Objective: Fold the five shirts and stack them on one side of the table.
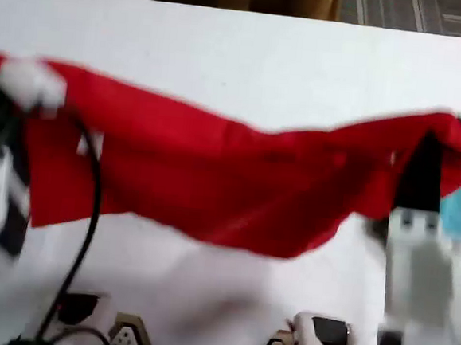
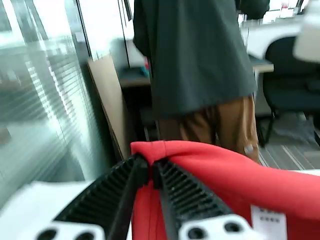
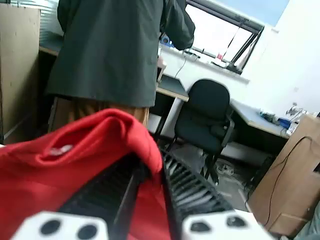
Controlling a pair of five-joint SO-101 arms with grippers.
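Red shirt (image 1: 214,179), long axis side to side over the table (image 1: 239,61), ends pinched in left tool (image 2: 150,169) and right tool (image 3: 150,169).

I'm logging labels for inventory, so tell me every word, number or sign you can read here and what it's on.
No text here can be read.
White tag on the red shirt, left wrist view: a few dark marks, too blurred to read.
White patch on the same shirt, high view: too blurred to tell if it carries print.
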